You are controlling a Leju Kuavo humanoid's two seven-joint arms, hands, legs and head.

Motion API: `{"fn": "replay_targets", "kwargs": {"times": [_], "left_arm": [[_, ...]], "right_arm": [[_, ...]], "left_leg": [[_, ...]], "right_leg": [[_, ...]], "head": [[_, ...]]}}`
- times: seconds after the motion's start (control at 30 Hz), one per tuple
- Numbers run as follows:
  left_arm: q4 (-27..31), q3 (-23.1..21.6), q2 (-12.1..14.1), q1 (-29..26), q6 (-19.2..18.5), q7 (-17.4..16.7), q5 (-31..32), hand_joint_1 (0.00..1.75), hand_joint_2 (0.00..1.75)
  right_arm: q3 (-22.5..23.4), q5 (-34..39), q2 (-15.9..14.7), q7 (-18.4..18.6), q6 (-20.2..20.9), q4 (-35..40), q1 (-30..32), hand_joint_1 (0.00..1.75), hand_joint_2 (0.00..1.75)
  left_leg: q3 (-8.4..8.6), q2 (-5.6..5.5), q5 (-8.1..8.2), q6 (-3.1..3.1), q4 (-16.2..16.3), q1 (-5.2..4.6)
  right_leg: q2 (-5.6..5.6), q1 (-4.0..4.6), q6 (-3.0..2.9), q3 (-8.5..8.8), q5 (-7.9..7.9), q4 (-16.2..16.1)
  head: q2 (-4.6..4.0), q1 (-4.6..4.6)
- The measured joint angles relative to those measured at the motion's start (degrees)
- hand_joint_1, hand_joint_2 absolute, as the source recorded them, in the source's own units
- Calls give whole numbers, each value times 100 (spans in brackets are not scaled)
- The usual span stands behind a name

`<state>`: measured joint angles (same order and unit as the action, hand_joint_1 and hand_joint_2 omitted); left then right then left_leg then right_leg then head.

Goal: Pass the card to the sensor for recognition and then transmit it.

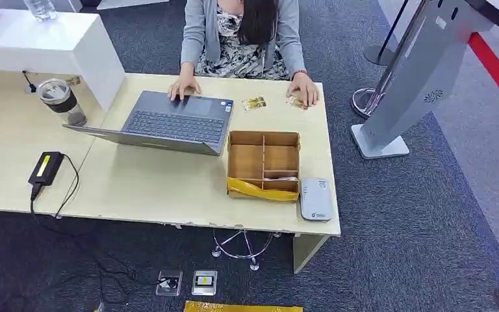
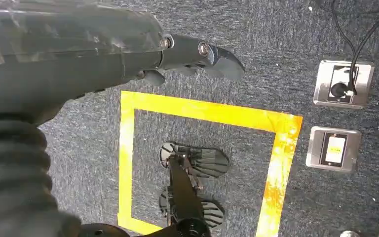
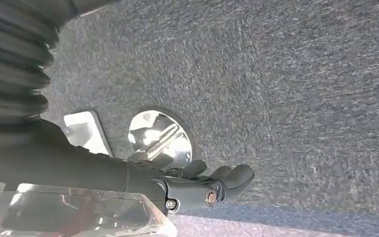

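The landmark is the cardboard divider box [image 1: 264, 164], which stands on the pale wooden desk [image 1: 143, 185] and has a yellow strip along its near wall. Directly against the box's near right corner lies the white card sensor [image 1: 316, 199], flat on the desk at the front edge. Beyond the box, toward the seated person, two cards lie flat on the desktop: one card [image 1: 254, 103] sits just past the box's far wall, and a second card [image 1: 297, 102] lies beyond the box's far right corner, touching the fingertips of the person's hand [image 1: 305, 89]. To the left of the box an open grey laptop [image 1: 175, 121] rests on the desk, with the person's other hand [image 1: 184, 86] on its palm rest. Well to the left of the box are a lidded glass tumbler [image 1: 60, 99] and a black power adapter [image 1: 46, 168] with its cable running over the desk edge. To the right of the box, off the desk, a grey kiosk stand [image 1: 410, 84] rises from the carpet. Both arms hang below desk level. The left hand [image 2: 197, 57] is over grey carpet near yellow floor tape [image 2: 207, 112] and two floor sockets [image 2: 343, 84]; its fingers are extended and grasp nothing. The right hand [image 3: 205, 182] hangs above carpet beside a polished metal base disc [image 3: 160, 137]; its fingers are loosely extended and carry nothing.
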<state>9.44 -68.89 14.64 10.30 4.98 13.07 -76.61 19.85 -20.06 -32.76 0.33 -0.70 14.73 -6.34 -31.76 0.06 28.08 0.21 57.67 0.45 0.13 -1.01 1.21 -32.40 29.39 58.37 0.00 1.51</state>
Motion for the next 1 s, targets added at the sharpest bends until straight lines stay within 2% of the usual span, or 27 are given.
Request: {"fn": "replay_targets", "kwargs": {"times": [0.03,0.1,0.37,0.6,0.77,0.9,1.0], "left_arm": [[0,0,0,0,-2,-2,2,0,175],[0,0,4,-1,-13,-2,22,0,175],[0,-2,61,-1,-76,-15,85,0,175],[0,-4,109,24,-118,-77,184,0,175],[0,-7,140,28,-201,-83,325,0,175],[0,-7,162,54,-300,-83,407,0,175],[0,-11,168,58,-345,-83,452,0,175]], "right_arm": [[35,15,-4,-30,-13,-20,-4,0,175],[98,37,-35,-166,-20,-39,-18,0,175],[190,-177,-430,-1300,-114,-72,-266,0,175],[155,-830,-859,-1744,-262,-61,-1233,0,175],[-140,-1416,-984,-2122,-581,81,-2008,0,175],[-608,-1736,-951,-2033,-678,411,-2658,0,175],[-1085,-1657,-837,-1949,-524,783,-2924,0,175]], "left_leg": [[0,0,0,0,0,0],[0,0,0,0,0,0],[-1,1,-1,2,0,-6],[4,-3,-10,12,1,-8],[2,-9,-13,10,0,-8],[-1,-16,-15,9,0,-7],[-3,-33,-16,9,0,-6]], "right_leg": [[0,0,0,0,0,0],[-1,0,0,0,0,0],[2,-6,5,5,-4,1],[-2,-8,9,9,-8,1],[-4,-8,9,14,-9,5],[-10,-7,9,16,-9,9],[-28,-6,9,16,-9,9]], "head": [[0,2],[0,2],[0,0],[0,4],[0,2],[0,4],[0,2]]}}
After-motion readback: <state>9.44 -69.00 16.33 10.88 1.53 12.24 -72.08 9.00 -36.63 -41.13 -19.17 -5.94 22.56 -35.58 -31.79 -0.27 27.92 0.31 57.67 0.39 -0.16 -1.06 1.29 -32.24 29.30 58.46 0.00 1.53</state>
